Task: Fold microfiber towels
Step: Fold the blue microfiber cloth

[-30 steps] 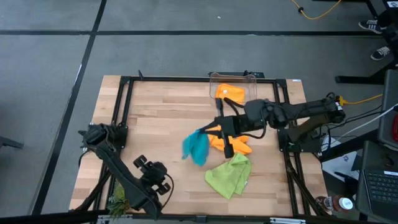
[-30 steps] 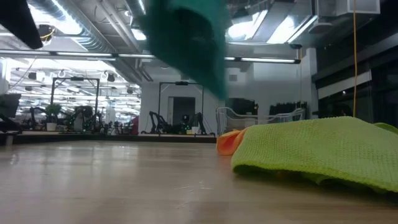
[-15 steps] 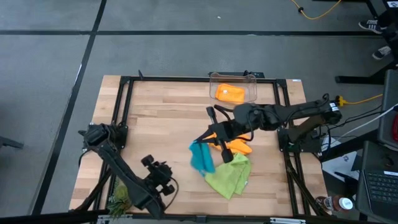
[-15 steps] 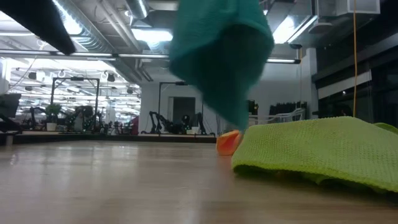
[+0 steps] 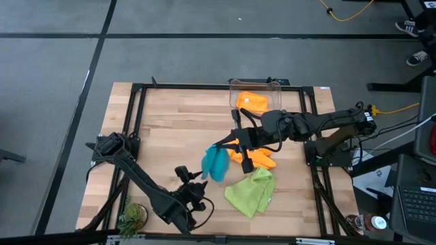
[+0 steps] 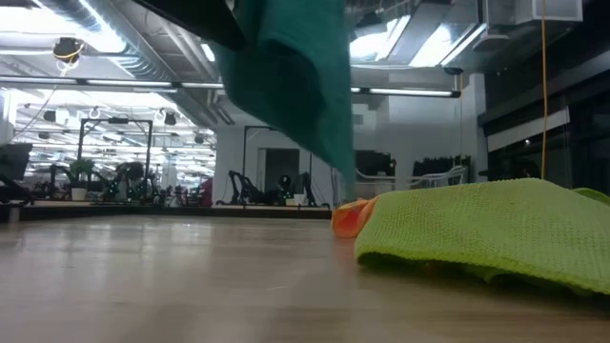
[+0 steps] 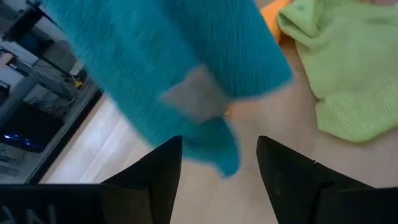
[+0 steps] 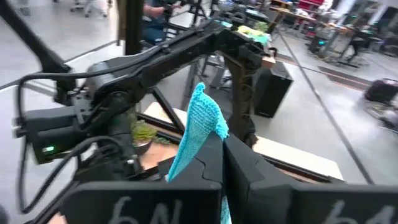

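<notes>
Right gripper (image 5: pixel 230 141), fingers closed, pinches one corner of the teal-blue towel (image 5: pixel 216 163) and holds it clear of the table (image 5: pixel 170 116). The right wrist view shows the cloth emerging between the closed fingers.

Changes noted over the last second: the left gripper (image 5: pixel 198 192) has advanced along the table's near edge toward the centre and now sits just below the hanging cloth, its fingers partly open. The towel itself has swung, first toward the lime green towel (image 5: pixel 251 192), then back to the left. In the left wrist view the lower edge of the teal cloth hangs directly ahead of the parted fingers (image 7: pixel 158 171).

Assessment: the left arm appears to be positioning to catch a free corner, so that the cloth can be stretched flat before folding. No fold is yet made on the teal towel.

Orientation: the teal towel hangs with its long axis near vertical, held corner uppermost, free end pointing at the table, draped rather than flat.

Other items: one orange towel (image 5: pixel 257 158) lies crumpled beside the right gripper; a second orange towel (image 5: pixel 253 102) rests in the clear bin (image 5: pixel 276 84) at the far edge.
</notes>
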Robot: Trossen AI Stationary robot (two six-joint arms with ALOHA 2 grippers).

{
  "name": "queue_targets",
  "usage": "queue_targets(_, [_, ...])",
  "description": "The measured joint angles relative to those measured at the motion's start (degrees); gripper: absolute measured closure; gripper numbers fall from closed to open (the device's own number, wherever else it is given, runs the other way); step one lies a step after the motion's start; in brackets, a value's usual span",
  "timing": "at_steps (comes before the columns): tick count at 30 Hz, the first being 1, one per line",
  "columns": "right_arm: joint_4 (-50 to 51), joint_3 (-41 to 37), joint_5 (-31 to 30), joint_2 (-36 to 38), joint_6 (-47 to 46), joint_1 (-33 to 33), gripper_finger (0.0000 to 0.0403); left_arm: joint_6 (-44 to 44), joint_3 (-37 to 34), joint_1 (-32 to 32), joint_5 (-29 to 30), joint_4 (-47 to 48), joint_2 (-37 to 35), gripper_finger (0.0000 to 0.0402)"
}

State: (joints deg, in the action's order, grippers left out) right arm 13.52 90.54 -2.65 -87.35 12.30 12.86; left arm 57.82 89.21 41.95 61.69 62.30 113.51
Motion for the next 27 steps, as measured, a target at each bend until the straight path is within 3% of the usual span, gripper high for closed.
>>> queue_targets(19, [1.63, 0.0, -0.27, 0.2, -0.2, 0.63, 0.0403, 0.11, 0.0, -5.18, 1.5, 2.36, 0.0, 0.0205])
queue_targets(27, [2.06, 0.0, 2.71, 1.66, -0.25, 0.94, 0.0403, 0.09, 0.0, -6.2, -4.18, 6.98, 0.0, 0.0205])
